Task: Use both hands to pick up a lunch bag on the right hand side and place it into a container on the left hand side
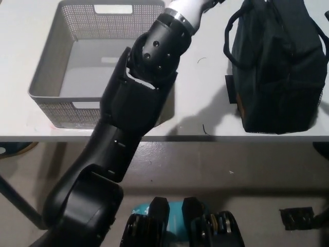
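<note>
bag: black lunch bag (277, 67) upright near table's (205, 103) right front edge
basket: grey container (92, 62) at left front edge
my left arm (149, 77): crosses basket's right wall; hand at the picture's top edge, partly seen

container (46, 77) left on table (198, 82), lunch bag (277, 67) right

Light is even and fairly bright across the white table (205, 87), soft rather than harsh, with no hard glare. Shadows fall toward the table's near edge: a grey one spreads from the lunch bag (277, 67) at its left side, another lies under the arm beside the container (51, 77). The bag's black fabric swallows detail. The floor below the table sits dimmer. Edges look slightly soft throughout, and the arm's nearest part is mildly blurred.
</note>
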`<action>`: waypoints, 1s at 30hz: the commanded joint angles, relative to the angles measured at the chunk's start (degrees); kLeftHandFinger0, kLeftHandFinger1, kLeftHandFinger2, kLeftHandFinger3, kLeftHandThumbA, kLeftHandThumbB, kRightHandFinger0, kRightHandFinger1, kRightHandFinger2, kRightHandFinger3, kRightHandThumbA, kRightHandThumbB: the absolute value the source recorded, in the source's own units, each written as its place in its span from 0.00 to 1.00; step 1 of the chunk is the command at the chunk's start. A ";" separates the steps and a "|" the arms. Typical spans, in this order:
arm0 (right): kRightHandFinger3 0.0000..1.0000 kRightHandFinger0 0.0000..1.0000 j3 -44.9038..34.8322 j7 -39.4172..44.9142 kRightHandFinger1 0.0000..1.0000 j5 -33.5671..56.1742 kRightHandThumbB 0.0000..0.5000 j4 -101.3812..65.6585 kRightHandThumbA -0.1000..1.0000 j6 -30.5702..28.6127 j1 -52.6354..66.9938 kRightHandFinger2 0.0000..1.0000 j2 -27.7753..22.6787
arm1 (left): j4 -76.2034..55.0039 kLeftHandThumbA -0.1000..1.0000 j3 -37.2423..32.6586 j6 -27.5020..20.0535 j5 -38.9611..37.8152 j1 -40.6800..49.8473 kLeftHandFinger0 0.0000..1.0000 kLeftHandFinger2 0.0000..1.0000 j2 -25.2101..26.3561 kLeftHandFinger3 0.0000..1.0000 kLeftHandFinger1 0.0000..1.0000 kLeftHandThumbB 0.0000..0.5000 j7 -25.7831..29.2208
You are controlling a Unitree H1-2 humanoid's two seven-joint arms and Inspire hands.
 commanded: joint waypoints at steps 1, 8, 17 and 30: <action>1.00 1.00 0.29 1.85 1.00 2.03 0.38 3.46 1.00 -1.64 -4.79 1.00 0.28 | 4.46 1.00 2.91 2.41 -4.80 -2.37 1.00 1.00 -2.90 1.00 1.00 0.84 1.16; 1.00 1.00 -2.24 3.58 1.00 7.72 0.44 13.16 1.00 -2.33 -9.47 1.00 3.65 | 16.41 1.00 9.67 5.84 -12.99 -2.20 1.00 1.00 -8.52 1.00 1.00 0.83 0.65; 1.00 1.00 -6.08 9.20 1.00 12.14 0.40 28.94 1.00 -6.76 -13.78 1.00 4.82 | 33.79 1.00 17.61 -3.14 -16.73 -5.10 1.00 1.00 -9.63 1.00 1.00 0.82 4.02; 1.00 1.00 -5.38 11.34 1.00 11.47 0.42 34.20 1.00 -10.41 -14.56 1.00 4.85 | 39.81 1.00 18.10 -5.99 -17.23 -3.03 1.00 1.00 -7.99 1.00 1.00 0.82 4.02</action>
